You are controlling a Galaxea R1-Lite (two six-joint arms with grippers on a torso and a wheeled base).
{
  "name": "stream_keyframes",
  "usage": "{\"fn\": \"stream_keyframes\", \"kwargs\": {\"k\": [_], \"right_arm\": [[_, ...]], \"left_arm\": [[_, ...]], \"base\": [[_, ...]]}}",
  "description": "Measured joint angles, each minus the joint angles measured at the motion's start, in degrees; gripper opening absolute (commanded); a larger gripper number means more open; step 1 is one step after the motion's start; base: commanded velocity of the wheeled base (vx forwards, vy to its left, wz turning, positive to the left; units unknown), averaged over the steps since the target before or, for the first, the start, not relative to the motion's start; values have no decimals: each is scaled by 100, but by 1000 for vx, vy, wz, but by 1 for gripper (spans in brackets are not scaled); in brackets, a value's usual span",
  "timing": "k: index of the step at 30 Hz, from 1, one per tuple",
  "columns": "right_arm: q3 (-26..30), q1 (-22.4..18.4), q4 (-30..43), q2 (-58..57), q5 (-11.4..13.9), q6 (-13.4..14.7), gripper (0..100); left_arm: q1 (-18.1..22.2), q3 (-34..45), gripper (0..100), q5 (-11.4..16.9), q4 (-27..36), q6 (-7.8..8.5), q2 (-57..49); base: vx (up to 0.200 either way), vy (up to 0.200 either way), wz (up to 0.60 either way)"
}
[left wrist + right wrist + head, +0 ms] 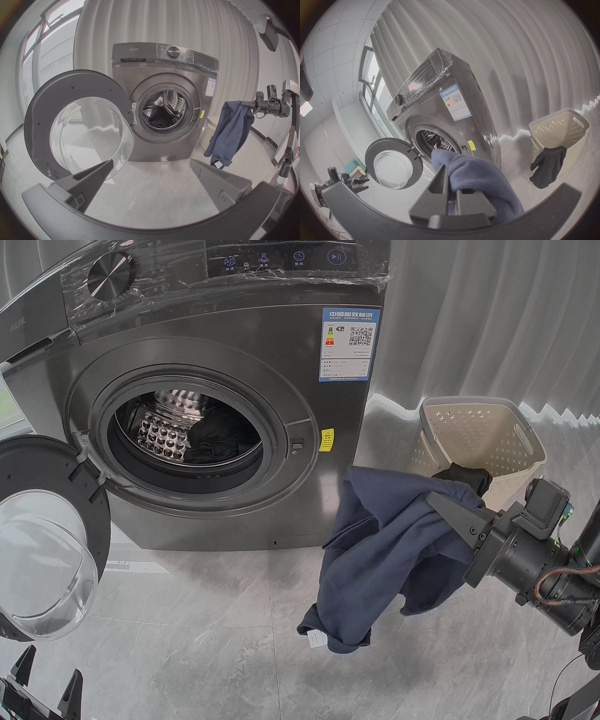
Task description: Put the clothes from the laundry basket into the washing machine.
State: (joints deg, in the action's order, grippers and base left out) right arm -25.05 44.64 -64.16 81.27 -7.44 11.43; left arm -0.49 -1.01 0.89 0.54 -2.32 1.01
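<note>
My right end effector grips the navy garment right of the washing machine, near the laundry basket; my left end effector gapes wide.

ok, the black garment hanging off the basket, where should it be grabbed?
Best pinch the bunched fold of the black garment at the laundry basket rim, coming from above; it drapes over the rim there, and the rest hangs limp down the outer wall.

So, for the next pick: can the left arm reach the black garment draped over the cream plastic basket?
Unlikely: the left gripper is far from the black garment, and the right gripper and its navy blue garment hang between.
</note>
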Motion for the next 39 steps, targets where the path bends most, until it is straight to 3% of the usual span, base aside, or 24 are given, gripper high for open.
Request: {"fn": "stream_keyframes", "kwargs": {"k": [13,19,25,39], "right_arm": [[9,-2,30,-2,-24,-17,0],[11,-2,28,-2,-17,-17,0],[15,-2,30,0,-11,-20,0],[80,-2,30,-2,16,-51,0]], "left_arm": [[0,0,100,0,0,7,0],[0,0,100,0,-5,5,2],[2,0,100,0,0,13,2],[0,0,100,0,0,5,2]], "base": [[0,200,0],[0,0,0],[-200,0,0],[0,0,0]]}}
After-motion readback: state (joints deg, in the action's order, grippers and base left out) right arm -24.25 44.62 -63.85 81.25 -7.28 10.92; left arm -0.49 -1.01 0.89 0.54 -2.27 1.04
